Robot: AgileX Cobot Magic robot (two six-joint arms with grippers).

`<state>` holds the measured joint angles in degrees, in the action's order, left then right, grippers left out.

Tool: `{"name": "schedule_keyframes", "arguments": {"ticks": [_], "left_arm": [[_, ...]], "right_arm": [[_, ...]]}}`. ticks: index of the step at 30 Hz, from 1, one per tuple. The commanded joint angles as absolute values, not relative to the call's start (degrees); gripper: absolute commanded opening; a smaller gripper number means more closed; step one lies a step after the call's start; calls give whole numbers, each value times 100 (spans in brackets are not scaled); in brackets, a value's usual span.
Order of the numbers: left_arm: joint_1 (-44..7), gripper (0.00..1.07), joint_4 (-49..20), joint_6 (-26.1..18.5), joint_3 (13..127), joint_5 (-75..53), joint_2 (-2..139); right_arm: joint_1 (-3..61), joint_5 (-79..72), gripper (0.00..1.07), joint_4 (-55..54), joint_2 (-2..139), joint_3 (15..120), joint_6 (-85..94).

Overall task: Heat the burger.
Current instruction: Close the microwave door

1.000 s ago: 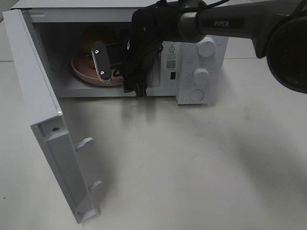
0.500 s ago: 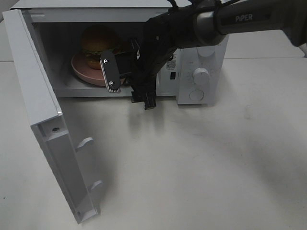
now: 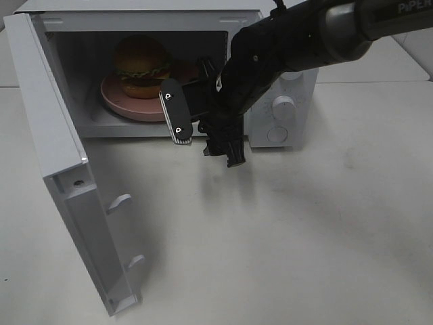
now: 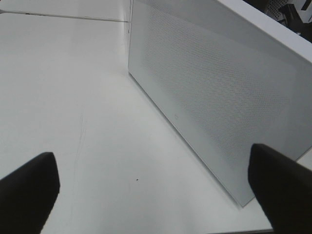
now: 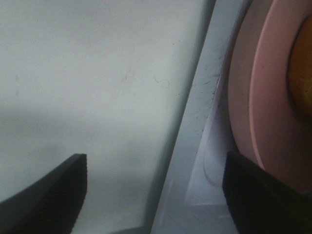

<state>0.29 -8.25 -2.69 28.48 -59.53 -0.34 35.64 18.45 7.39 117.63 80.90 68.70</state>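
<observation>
The burger (image 3: 141, 66) sits on a round pink plate (image 3: 125, 101) inside the open microwave (image 3: 145, 19). My right gripper (image 3: 187, 98) hangs open and empty just outside the cavity's front edge, to the right of the plate. In the right wrist view its jaws (image 5: 155, 168) are spread wide over the microwave's sill (image 5: 195, 141), with the plate's rim (image 5: 253, 97) and a sliver of the bun (image 5: 304, 73) beside them. My left gripper (image 4: 151, 163) is open and empty above the table next to the microwave's perforated outer wall (image 4: 219, 97). It does not show in the exterior high view.
The microwave's door (image 3: 61, 149) stands swung wide open to the left, reaching toward the table's front. Two knobs (image 3: 283, 105) and a round button are on the control panel at the right. The white table (image 3: 284, 237) stretches out in front.
My right gripper has drawn back out of the microwave toward the front right, open, leaving the burger and plate inside. The burger is now uncovered in view.
</observation>
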Motion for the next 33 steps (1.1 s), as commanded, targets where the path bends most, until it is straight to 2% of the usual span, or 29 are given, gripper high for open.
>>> {"name": "schedule_keyframes", "arguments": {"ticks": [1, 13, 33], "left_arm": [[11, 98, -854, -264, 2836, -5924, -143], [11, 98, -854, -264, 2836, -5924, -143], [11, 98, -854, -264, 2836, -5924, -143]], "right_arm": [[3558, 1684, 76, 768, 11373, 7632, 6835], [3558, 1662, 76, 722, 10525, 6612, 6692], [3558, 1730, 76, 693, 8428, 4916, 4160]]}}
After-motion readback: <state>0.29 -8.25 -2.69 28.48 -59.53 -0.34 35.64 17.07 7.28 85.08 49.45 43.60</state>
